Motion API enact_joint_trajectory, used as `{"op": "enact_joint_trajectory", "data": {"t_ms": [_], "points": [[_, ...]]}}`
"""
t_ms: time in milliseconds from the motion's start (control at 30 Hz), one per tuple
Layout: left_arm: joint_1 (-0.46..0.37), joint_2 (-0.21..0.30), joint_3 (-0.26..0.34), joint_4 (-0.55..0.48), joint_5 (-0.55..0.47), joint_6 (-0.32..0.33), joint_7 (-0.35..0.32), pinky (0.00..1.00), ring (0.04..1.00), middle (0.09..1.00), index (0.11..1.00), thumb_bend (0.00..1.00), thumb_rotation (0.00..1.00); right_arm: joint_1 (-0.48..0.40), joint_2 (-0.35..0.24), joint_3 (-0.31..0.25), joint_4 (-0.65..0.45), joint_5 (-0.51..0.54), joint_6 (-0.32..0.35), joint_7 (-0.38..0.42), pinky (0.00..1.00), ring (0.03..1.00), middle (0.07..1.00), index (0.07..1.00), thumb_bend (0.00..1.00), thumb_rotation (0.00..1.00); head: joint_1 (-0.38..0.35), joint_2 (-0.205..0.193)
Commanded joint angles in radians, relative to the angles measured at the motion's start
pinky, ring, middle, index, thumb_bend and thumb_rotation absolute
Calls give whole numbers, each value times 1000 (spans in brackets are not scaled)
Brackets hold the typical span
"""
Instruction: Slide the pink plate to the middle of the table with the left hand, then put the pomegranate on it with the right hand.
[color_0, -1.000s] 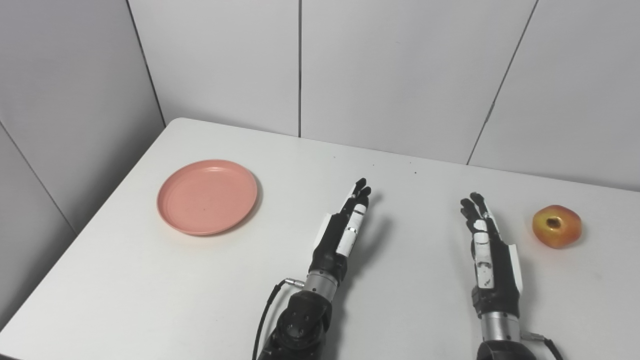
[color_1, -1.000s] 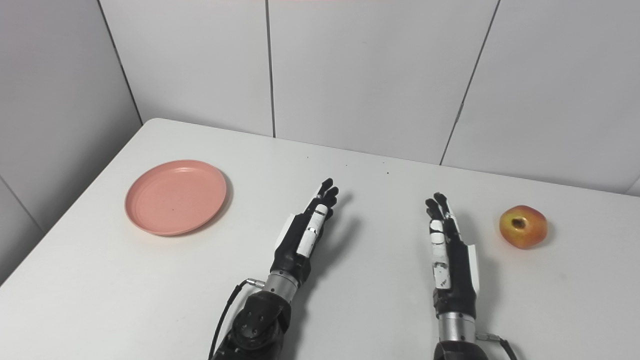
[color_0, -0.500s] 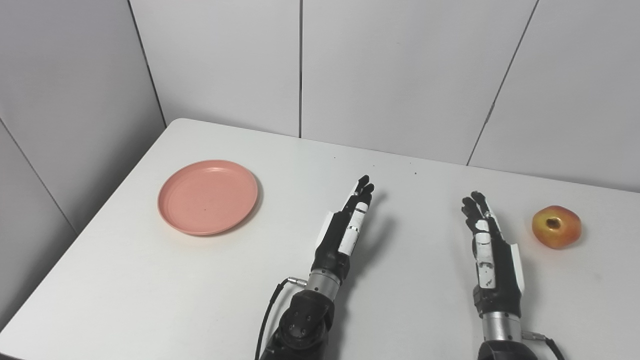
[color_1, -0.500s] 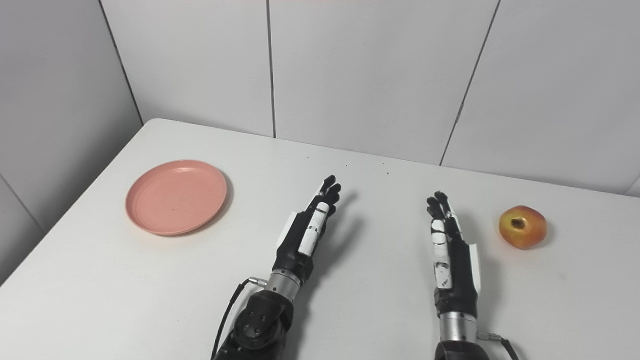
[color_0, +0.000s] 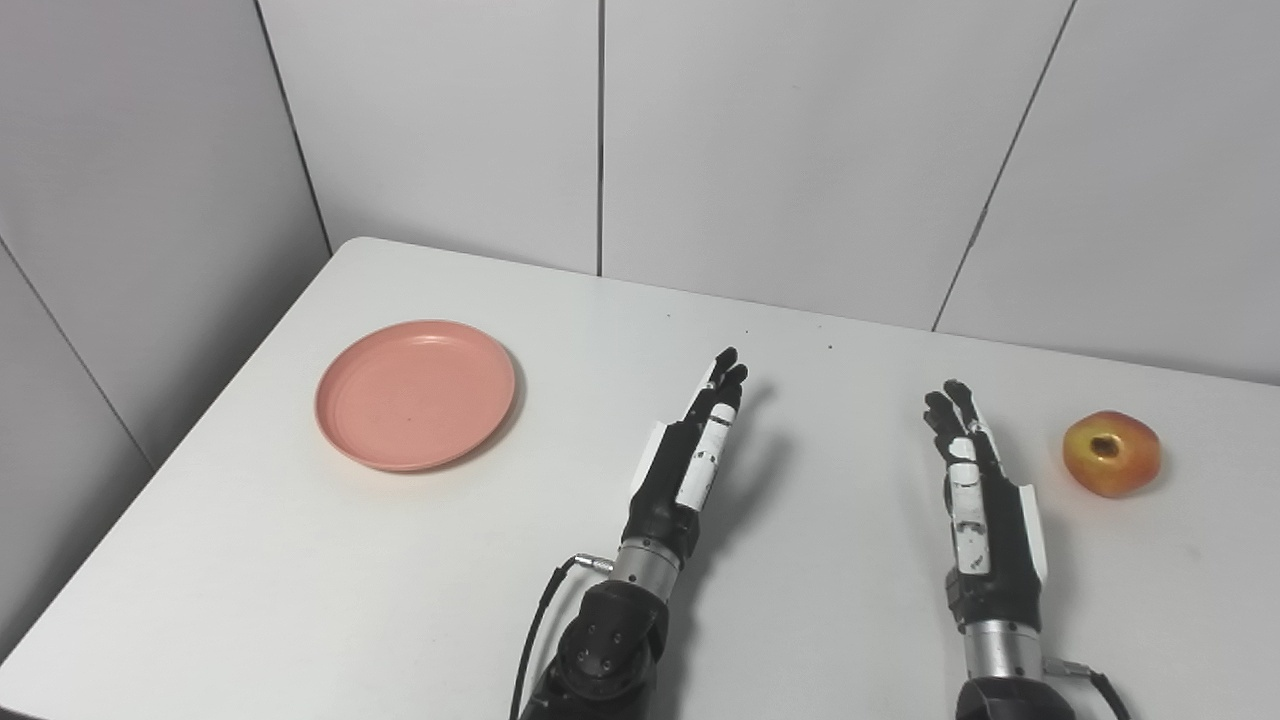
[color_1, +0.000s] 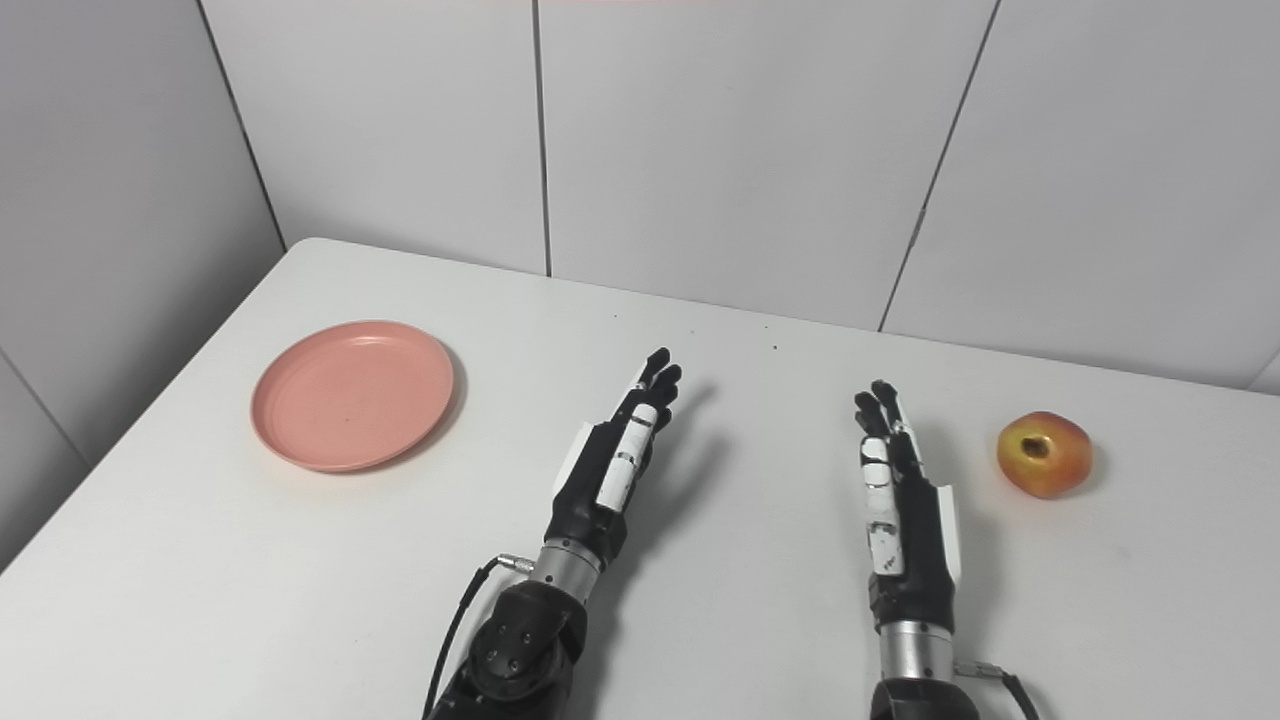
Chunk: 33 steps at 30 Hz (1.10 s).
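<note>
A pink plate (color_0: 415, 393) lies flat on the left part of the white table (color_0: 300, 560), empty. A red-yellow pomegranate (color_0: 1111, 453) sits at the table's right side. My left hand (color_0: 695, 455) is near the table's middle, fingers stretched forward, open and empty, well to the right of the plate. My right hand (color_0: 975, 490) is open and empty too, fingers straight, a short way left of the pomegranate and not touching it. Both also show in the right eye view, left hand (color_1: 615, 460) and right hand (color_1: 895, 495).
Grey wall panels (color_0: 780, 140) stand behind the table and along its left side. The table's left edge (color_0: 170, 450) runs close to the plate. A thin cable (color_0: 535, 625) hangs by my left forearm.
My left hand has edged slightly forward. The right hand has barely shifted. Plate and pomegranate have not moved.
</note>
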Motion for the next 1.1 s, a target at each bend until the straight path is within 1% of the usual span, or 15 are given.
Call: {"op": "enact_joint_trajectory", "data": {"t_ms": [0,133,167,267,467,500,567,600,667,800,900,1000,1067], "points": [[20,-4,-2,-1,-3,-16,-5,1000,989,973,957,316,1000,36,-17,-6,41,7,-18,16,1000,938,916,934,592,1000,0,1],[24,-5,2,-23,3,-8,5,1000,991,974,959,317,1000,36,-19,-7,46,6,-29,22,1000,942,921,940,587,1000,3,2],[23,-5,4,-30,6,-2,9,1000,984,970,956,335,996,35,-19,-7,48,5,-31,21,997,939,918,938,585,1000,3,2],[17,-1,15,-52,26,-15,33,987,968,960,950,356,999,35,-18,-7,48,5,-31,21,993,937,918,937,580,1000,3,1],[-2,12,43,-104,15,21,41,972,953,943,937,378,1000,34,-18,-6,46,5,-23,23,1000,942,918,943,583,1000,5,2],[-5,11,54,-114,11,27,50,959,940,932,924,385,1000,35,-17,-5,45,5,-23,23,1000,942,918,942,583,1000,6,3],[-14,12,76,-124,18,24,74,901,888,884,874,386,950,35,-16,-5,44,3,-24,21,1000,944,919,943,581,1000,7,4],[-19,19,80,-126,26,16,76,875,869,869,861,377,968,35,-16,-6,44,4,-25,20,1000,943,918,943,580,1000,7,4],[-26,33,82,-131,29,11,70,870,867,868,863,389,995,34,-15,-7,46,4,-28,19,1000,938,916,941,581,1000,7,4],[-50,50,104,-155,4,7,69,844,850,855,847,406,1000,30,-13,-8,53,-9,-30,7,984,928,909,933,586,1000,8,1],[-65,61,118,-174,15,10,83,824,830,838,830,430,1000,28,-12,-10,57,-14,-36,2,959,922,904,926,572,1000,10,-1],[-84,70,136,-196,28,24,105,766,789,789,773,428,1000,26,-13,-12,63,-12,-43,5,949,925,905,927,567,1000,12,-3],[-95,76,146,-202,41,20,120,756,783,782,765,426,1000,25,-13,-13,66,-9,-47,7,947,925,905,927,563,1000,14,-3]]}}
